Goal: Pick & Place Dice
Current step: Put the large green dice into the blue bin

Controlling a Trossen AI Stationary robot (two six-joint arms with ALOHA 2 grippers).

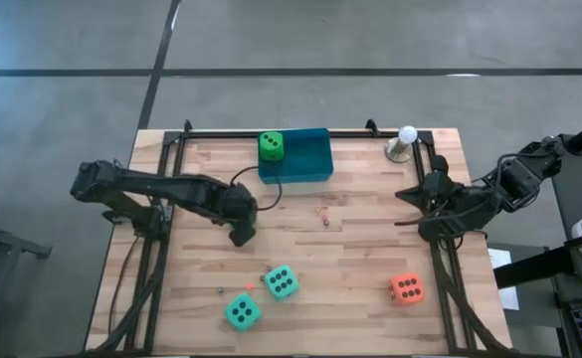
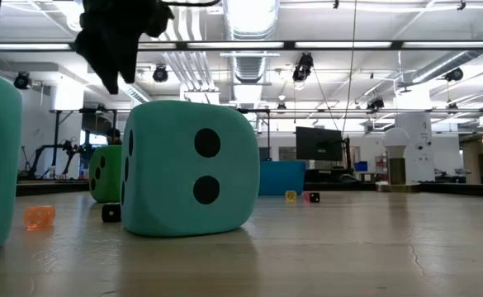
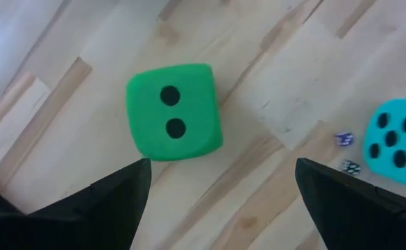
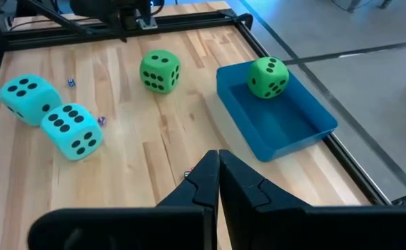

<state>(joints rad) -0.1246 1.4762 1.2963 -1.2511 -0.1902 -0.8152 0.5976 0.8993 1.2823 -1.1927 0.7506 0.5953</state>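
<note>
Dice are lying spread in the high view: one green die (image 1: 271, 146) is sitting in the blue tray (image 1: 310, 169), teal ones (image 1: 282, 282) on the table. Left gripper (image 3: 216, 201) is hanging wide open over the second green die (image 3: 174, 112); it is looking soft and light, so squeezing opposite flat faces seems best. Right gripper (image 4: 218, 177) is waiting pressed together.

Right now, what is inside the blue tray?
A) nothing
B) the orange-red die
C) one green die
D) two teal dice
C: one green die sits in a corner of the blue tray, as the right wrist view also shows; the two teal dice and the orange-red die lie out on the table.
</note>
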